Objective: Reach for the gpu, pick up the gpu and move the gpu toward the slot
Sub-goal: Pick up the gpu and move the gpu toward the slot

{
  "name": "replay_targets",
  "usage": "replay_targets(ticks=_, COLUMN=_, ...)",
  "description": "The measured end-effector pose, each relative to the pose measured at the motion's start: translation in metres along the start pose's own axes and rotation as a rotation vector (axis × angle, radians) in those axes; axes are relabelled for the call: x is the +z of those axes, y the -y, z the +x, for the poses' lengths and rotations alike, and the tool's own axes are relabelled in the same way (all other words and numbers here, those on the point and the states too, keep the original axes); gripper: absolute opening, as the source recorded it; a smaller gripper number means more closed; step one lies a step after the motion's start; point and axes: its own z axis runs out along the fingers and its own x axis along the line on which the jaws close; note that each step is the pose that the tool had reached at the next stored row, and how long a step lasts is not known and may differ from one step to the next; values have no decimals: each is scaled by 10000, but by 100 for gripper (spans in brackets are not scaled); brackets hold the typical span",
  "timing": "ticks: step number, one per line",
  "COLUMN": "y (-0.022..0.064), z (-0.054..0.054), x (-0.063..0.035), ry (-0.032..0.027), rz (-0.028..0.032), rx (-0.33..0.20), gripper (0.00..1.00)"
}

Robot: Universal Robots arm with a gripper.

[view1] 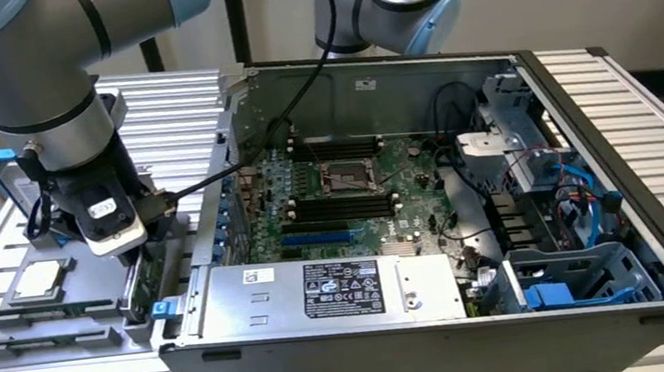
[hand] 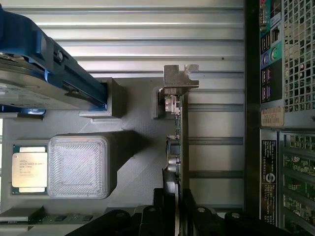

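- The gpu (hand: 180, 123) stood edge-up in a grey holder (hand: 133, 164) beside the case (view1: 366, 365).
- My tool (hand: 177, 211) sat astride it; whether clamped, I couldn't tell.
- Light, stiff, fragile: best pinched across its faces, I judged.

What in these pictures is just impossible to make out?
- gpu: edge-on in the wrist view, so its face is hidden; the pincer covers one end.
- gpu, exterior view: partly behind the pincer.
- chip: wrist view, print too small to read.
- hard drive: cut off by the wrist view's edge.
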Motion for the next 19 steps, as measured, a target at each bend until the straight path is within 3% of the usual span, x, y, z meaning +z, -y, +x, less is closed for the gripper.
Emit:
replay_targets(ticks=10, y=-1, z=0, x=-27, ry=-1, rz=1, rx=1, gripper=26)
replay_targets(ticks=15, y=-5, z=1, x=-131, ry=0, rz=0, rx=1, gripper=26)
replay_targets(ticks=19, y=-10, z=2, x=-269, ry=-1, rz=0, rx=1, gripper=26)
